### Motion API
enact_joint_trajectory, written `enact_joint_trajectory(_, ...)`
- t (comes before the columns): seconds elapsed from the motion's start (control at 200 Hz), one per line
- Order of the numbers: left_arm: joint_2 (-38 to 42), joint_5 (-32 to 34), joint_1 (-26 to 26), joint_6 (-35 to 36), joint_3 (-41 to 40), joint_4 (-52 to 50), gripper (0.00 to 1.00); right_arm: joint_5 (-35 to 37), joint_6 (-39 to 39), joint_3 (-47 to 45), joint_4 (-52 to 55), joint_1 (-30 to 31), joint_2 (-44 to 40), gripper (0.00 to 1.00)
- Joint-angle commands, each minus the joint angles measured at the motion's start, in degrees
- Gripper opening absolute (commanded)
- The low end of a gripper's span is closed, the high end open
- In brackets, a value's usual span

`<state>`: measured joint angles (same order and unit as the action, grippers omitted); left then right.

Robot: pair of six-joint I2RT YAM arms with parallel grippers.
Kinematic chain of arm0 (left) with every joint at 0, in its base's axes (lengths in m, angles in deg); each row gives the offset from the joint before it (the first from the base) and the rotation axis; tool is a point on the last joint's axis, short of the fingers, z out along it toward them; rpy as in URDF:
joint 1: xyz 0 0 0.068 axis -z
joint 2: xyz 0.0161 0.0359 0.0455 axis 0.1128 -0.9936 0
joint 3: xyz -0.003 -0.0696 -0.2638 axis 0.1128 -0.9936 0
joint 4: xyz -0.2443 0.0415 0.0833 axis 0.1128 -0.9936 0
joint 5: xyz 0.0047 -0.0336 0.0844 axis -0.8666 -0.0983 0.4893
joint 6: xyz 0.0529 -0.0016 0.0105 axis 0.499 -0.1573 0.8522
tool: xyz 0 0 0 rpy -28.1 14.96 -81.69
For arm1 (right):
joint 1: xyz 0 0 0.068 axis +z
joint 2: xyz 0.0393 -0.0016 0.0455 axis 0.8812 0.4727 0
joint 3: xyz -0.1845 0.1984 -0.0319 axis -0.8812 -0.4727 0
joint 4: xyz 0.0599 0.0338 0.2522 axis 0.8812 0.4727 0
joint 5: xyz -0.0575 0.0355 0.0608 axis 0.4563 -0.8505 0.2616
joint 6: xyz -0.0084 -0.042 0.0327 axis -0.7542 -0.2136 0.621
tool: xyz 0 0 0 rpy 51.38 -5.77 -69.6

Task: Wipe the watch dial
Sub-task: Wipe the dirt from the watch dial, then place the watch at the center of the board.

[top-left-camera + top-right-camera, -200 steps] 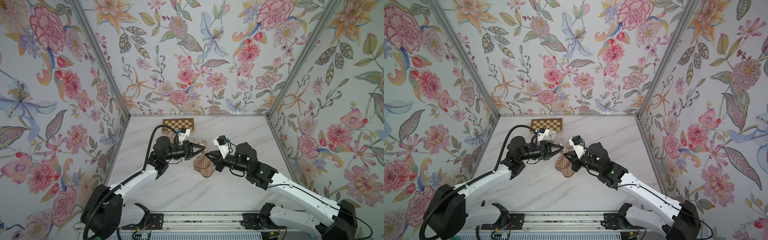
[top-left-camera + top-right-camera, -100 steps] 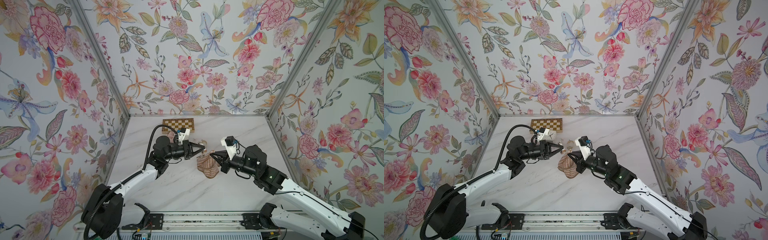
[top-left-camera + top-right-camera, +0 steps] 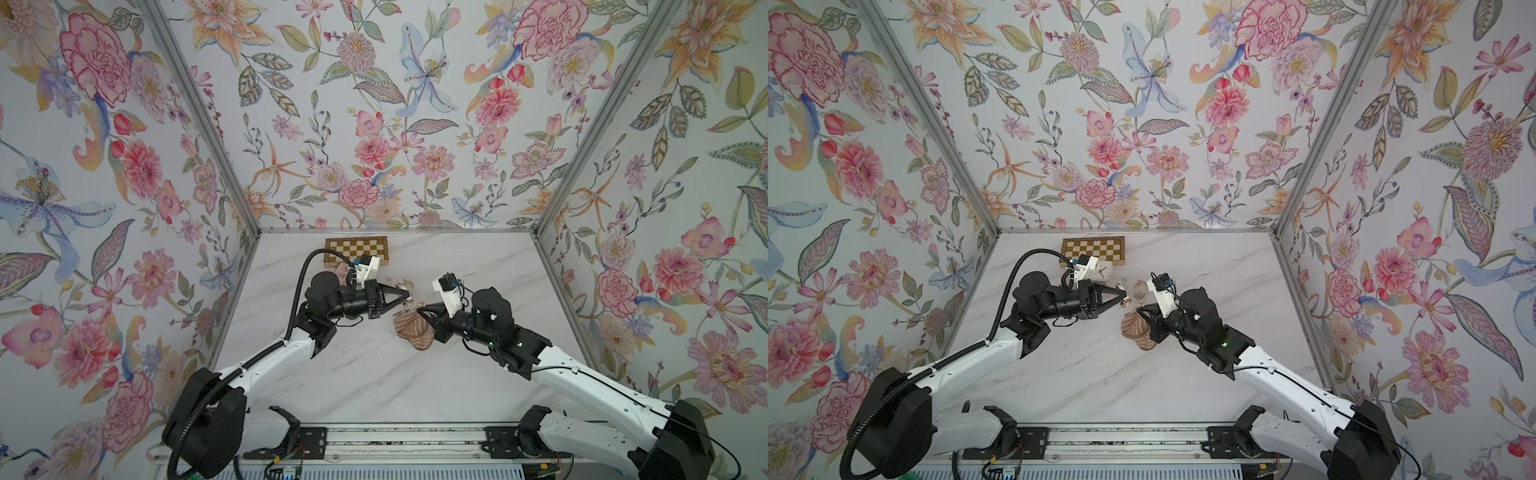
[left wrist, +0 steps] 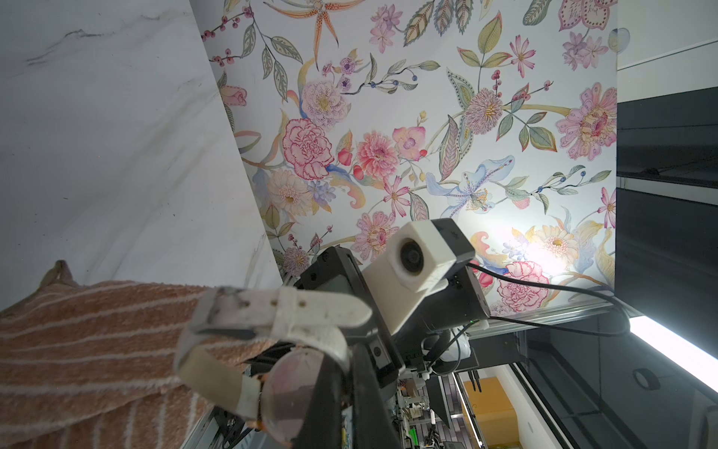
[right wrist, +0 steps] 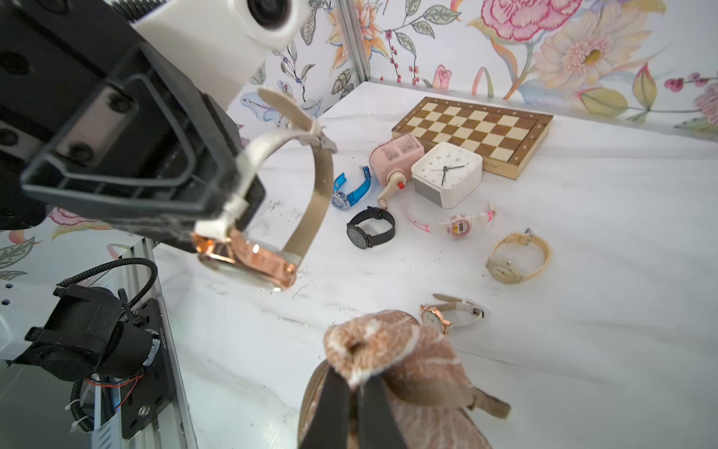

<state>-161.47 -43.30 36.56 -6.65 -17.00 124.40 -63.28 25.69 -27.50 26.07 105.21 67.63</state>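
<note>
- Two grippers meet mid-table. We see the L gripper (image 3: pixel 407 296) w/ fingers clamped on a rose-gold watch (image 5: pixel 248 260), gripping its pale strap next to the case and holding it up off the marble table (image 3: pixel 374 374).
- R gripper (image 5: pixel 353 383) has its fingers pinched tight on a striped brown cloth (image 5: pixel 388 342), just right of the watch. We can't tell if the two touch.
- Far side: chessboard (image 5: pixel 474 128), white clock (image 5: pixel 447 171) w/ black numerals too small to read, pink gadget (image 5: pixel 394 153).
- Loose on the table nearer us: blue watch (image 5: pixel 349 190), black watch (image 5: pixel 369 229), pink watch (image 5: pixel 458 225), cream watch (image 5: pixel 516 258), small gold watch (image 5: pixel 450 313). Dial text is too small to read.
</note>
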Motion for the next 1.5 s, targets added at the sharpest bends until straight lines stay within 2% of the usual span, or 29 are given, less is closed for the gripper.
enact_joint_trajectory(0.0,1.0,-1.9,-0.8,1.0,1.2,0.1,0.0,-0.6,1.1,0.7,-0.9,0.3,-4.1,0.0)
enact_joint_trajectory(0.155,-0.3,-1.7,-0.9,0.0,1.0,2.2,0.0,0.1,1.1,3.3,1.7,2.9,-7.0,0.0)
enact_joint_trajectory(0.33,-1.0,-1.8,-0.9,-1.1,1.0,4.1,0.0,0.8,-0.1,5.0,0.2,4.1,-5.7,0.0)
enact_joint_trajectory(0.651,0.5,-1.5,-0.9,-1.4,0.2,4.1,0.0,-2.5,0.2,1.4,-6.9,0.4,3.3,0.0)
enact_joint_trajectory(0.871,0.4,-1.5,-1.2,2.4,0.0,-1.2,0.0,-2.0,1.0,-1.5,-4.8,-3.4,-1.5,0.0)
enact_joint_trajectory(0.946,0.6,-0.3,-1.8,8.0,1.5,-9.7,0.0,-1.3,0.6,-1.6,-2.2,-5.3,-4.2,0.0)
enact_joint_trajectory(1.041,0.3,3.8,-2.4,22.6,7.3,-31.2,0.0,0.2,-0.2,-0.8,2.0,-8.6,-7.5,0.0)
enact_joint_trajectory(1.226,-4.5,17.5,-2.4,44.3,18.9,-64.0,0.0,3.9,-2.0,1.9,8.7,-12.4,-11.0,0.0)
enact_joint_trajectory(1.391,-12.2,30.1,-1.9,56.9,26.8,-81.7,0.0,4.2,-3.3,3.2,10.8,-14.4,-12.0,0.0)
enact_joint_trajectory(1.496,-19.1,34.4,-1.4,60.7,30.8,-86.7,0.0,3.6,-3.0,3.1,10.8,-14.8,-12.1,0.0)
